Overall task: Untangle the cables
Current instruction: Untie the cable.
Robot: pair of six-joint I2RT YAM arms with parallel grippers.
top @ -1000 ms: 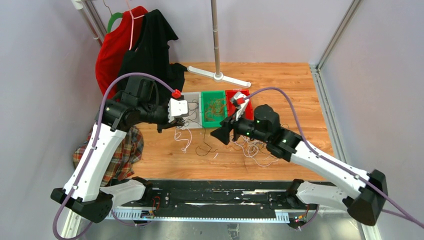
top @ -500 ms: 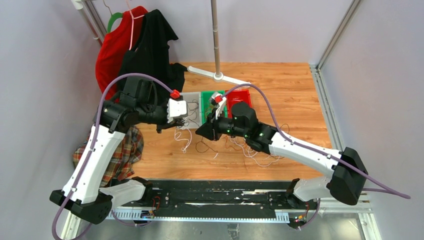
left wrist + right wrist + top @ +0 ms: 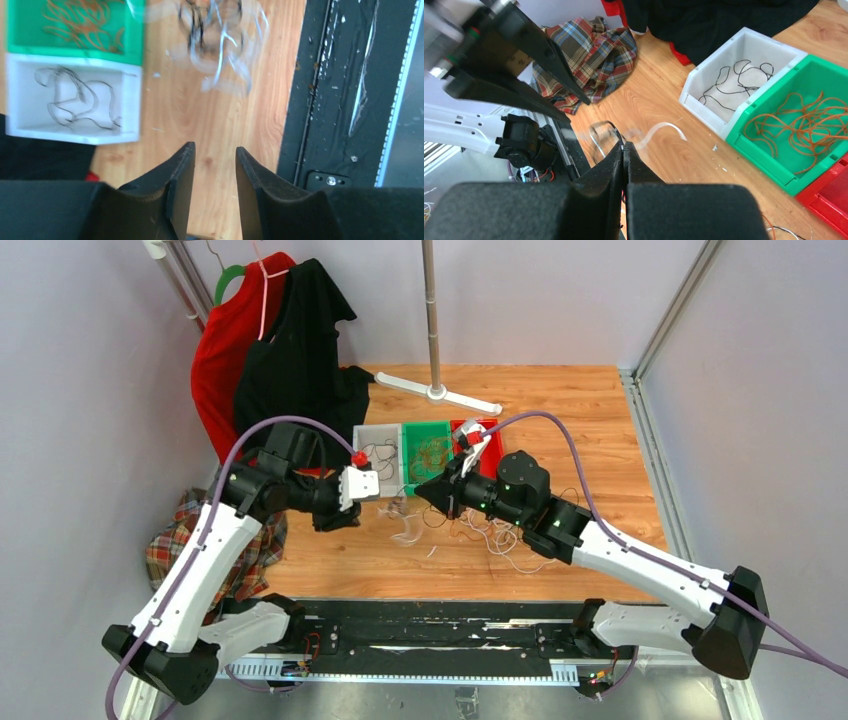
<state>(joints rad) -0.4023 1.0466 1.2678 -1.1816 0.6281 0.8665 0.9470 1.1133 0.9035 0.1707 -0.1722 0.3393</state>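
Cables: a small tangle of cables (image 3: 659, 131), white and black strands, blurred, was seen low over the tabletop (image 3: 664, 95), just in front of the bins; further loose strands (image 3: 505, 540) were spread on the wood under the right arm.
Right gripper (image 3: 623, 146): its fingers were pressed together, and strands of the tangle appeared to be pinched at the very tips.
Left gripper (image 3: 212, 155): its fingers were parted to a narrow gap, with nothing between them.
Key relation: the tangle was found straight ahead of the left fingertips, near but apart, on the side toward the right arm; the right arm was judged the nearer, being in contact.
Long axis: the white strand was seen arcing from the right fingertips toward the bins.
Bins: black wires were held in the white bin (image 3: 704, 116), orange ones in the green bin (image 3: 769, 162).
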